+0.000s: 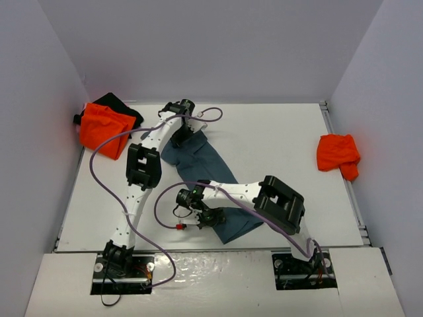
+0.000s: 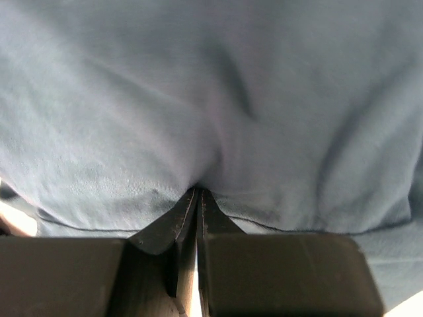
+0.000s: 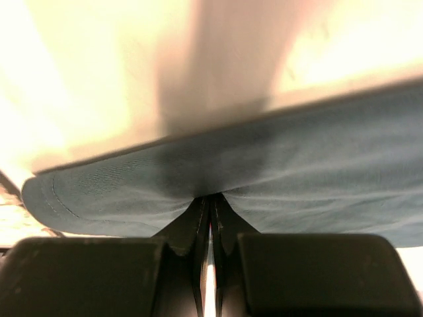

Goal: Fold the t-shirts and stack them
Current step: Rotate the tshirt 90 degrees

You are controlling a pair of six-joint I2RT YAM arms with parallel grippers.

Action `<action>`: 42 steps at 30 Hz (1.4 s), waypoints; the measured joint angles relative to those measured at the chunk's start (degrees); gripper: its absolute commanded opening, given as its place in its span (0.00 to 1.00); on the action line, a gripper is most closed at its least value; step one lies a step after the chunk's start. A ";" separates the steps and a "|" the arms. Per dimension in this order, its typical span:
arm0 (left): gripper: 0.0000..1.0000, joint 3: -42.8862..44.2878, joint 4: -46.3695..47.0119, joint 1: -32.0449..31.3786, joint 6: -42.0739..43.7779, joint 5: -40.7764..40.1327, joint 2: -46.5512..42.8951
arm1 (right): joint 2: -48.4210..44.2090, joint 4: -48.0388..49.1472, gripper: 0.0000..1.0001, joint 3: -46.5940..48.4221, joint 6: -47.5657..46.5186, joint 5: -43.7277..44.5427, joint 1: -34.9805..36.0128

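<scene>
A grey-blue t-shirt [image 1: 205, 168] lies stretched in a long strip across the middle of the table. My left gripper [image 1: 182, 135] is shut on its far end; the left wrist view shows the cloth [image 2: 211, 105] pinched between the closed fingertips [image 2: 198, 193]. My right gripper [image 1: 213, 216] is shut on its near end, and the right wrist view shows plain cloth pinched at the fingertips [image 3: 210, 198]. A crumpled orange t-shirt [image 1: 338, 155] lies at the right. Another orange t-shirt [image 1: 102, 129] lies on a black one [image 1: 119, 105] at the far left.
White walls stand along the left, back and right of the white table [image 1: 277, 139]. A purple cable [image 1: 106, 148] loops beside the left arm. The right arm's elbow [image 1: 281, 203] sits over the near right of the table.
</scene>
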 measured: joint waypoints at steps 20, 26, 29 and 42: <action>0.00 -9.86 5.81 -0.20 -4.66 -0.29 -15.23 | 0.71 4.27 0.00 4.21 4.98 8.75 -0.65; 0.00 -16.57 5.78 0.25 -4.02 -2.56 -31.55 | -9.89 6.86 0.00 7.68 4.13 14.68 -7.27; 0.00 -20.65 4.87 1.06 -3.09 -3.67 -36.25 | -14.45 8.10 0.00 10.14 3.82 15.41 -12.41; 0.00 -29.26 6.40 3.27 -1.24 -5.36 -20.52 | -5.59 8.50 0.00 2.00 3.21 9.90 -15.27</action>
